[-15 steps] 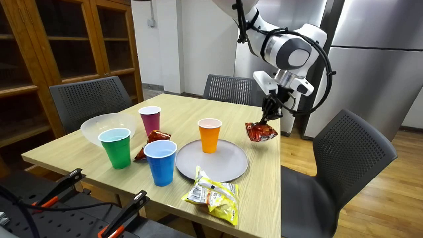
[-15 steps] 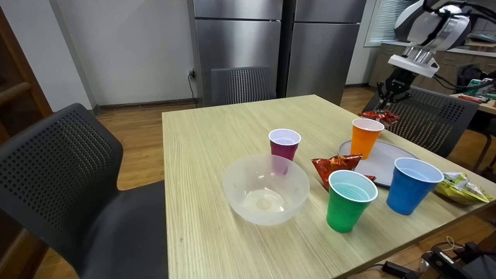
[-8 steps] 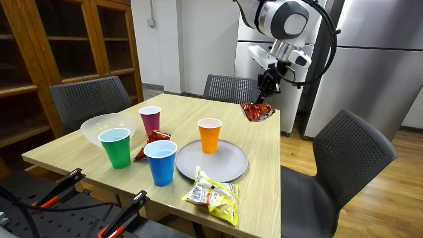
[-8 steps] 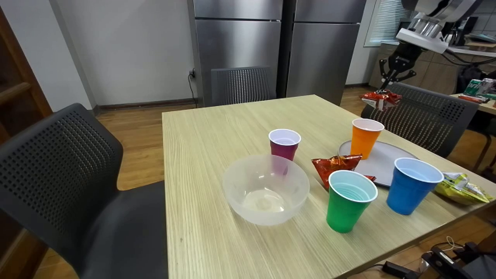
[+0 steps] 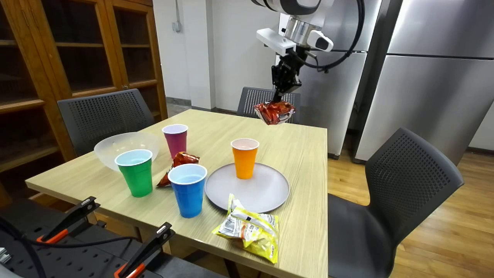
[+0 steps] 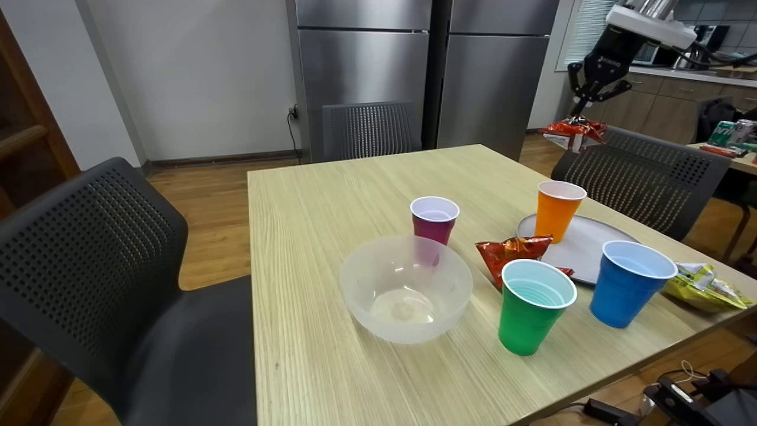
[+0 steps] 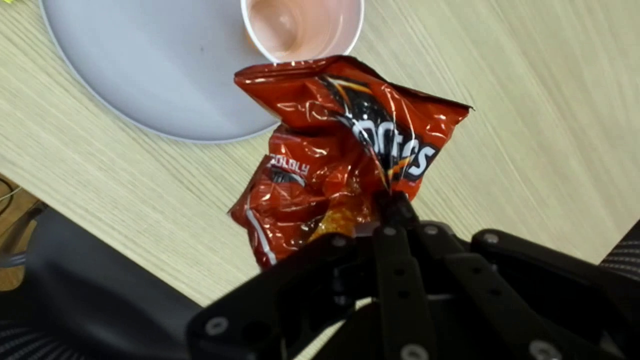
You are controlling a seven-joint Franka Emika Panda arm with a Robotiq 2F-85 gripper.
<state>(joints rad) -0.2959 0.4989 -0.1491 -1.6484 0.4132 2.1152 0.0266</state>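
A black end effector (image 7: 396,207) pinches a glossy red Doritos bag (image 7: 330,155) above the pale wood-grain counter (image 5: 212,127); a wood strip (image 5: 307,200) parts the round grey plate (image 5: 266,193) from the edge (image 5: 326,185); beyond, a black mesh-backed chair (image 5: 409,181); then steel refrigerators (image 5: 436,100).

Robotiq gripper (image 5: 277,99) held aloft, aimed down at a slant in both exterior views; fingers (image 7: 400,212) pinched together at the tips. Silver wrist cylinder (image 5: 299,31) above; white-and-grey Panda arm (image 5: 322,12) cropped by the frame's top edge.
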